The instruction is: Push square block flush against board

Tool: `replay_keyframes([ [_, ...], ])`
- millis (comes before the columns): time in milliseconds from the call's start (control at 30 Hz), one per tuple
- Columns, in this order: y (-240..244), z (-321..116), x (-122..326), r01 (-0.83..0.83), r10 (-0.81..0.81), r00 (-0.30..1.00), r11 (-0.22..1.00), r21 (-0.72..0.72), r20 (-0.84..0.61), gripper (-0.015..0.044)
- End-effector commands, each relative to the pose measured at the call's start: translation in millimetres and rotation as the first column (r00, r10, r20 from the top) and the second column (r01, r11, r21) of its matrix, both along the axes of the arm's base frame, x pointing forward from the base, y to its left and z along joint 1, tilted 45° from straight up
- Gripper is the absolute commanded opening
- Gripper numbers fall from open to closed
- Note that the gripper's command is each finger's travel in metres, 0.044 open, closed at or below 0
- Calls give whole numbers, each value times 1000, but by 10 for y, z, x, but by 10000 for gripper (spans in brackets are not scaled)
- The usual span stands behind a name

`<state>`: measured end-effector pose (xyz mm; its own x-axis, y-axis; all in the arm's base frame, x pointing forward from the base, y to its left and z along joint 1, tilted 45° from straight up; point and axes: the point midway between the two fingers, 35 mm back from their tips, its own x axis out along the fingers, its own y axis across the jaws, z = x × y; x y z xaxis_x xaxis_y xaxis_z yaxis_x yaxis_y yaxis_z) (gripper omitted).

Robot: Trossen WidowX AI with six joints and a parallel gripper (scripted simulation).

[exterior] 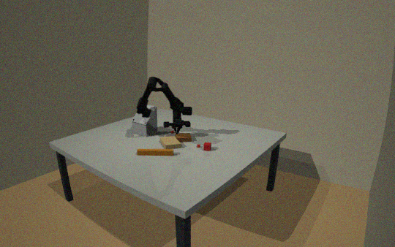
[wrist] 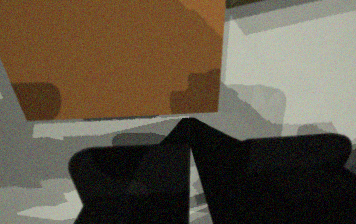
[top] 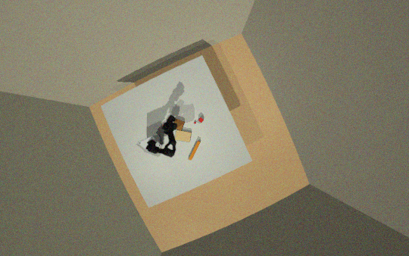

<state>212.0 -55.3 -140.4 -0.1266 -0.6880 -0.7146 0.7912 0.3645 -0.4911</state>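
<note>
The brown square block (top: 179, 125) (exterior: 183, 137) (wrist: 120, 55) lies flat on the table. The pale tan board (top: 183, 135) (exterior: 170, 142) lies flat beside it; only a strip of its dark side shows at the top of the wrist view. The block and board are very close near one corner; whether they touch there cannot be told. My gripper (exterior: 177, 132) (wrist: 187, 123) is shut and empty, pointing down. Its tips are low, just behind the block's near side, close to that side's right end in the wrist view. Contact with the block is not clear. The arm partly hides the block in the top view.
An orange bar (top: 195, 150) (exterior: 155, 152) lies beyond the board. A red cube (top: 201, 120) (exterior: 207, 146) and a smaller red cube (top: 195, 122) (exterior: 198, 145) lie on the block's far side. Another small red piece (exterior: 172, 131) is near the arm's base.
</note>
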Motion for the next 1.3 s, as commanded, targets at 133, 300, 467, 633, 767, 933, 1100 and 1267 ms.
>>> replay_keyframes([
  [133, -46, 59, 100, -5, 5, 1000, 1000, 0, 10, 0],
  [300, -76, 83, 134, -5, 5, 1000, 1000, 0, 11, 0],
  [467, -106, 108, 167, -5, 5, 1000, 1000, 0, 11, 0],
  [633, -136, 132, 201, -6, 6, 1000, 1000, 1, 11, 0],
  [767, -160, 151, 229, -6, 6, 1000, 1000, 1, 11, 0],
  [933, -190, 174, 264, -6, 6, 1000, 1000, 1, 11, 0],
  [1100, -220, 197, 299, -6, 6, 1000, 1000, 0, 11, 0],
  [1267, -250, 220, 335, -6, 6, 1000, 1000, 0, 11, 0],
])
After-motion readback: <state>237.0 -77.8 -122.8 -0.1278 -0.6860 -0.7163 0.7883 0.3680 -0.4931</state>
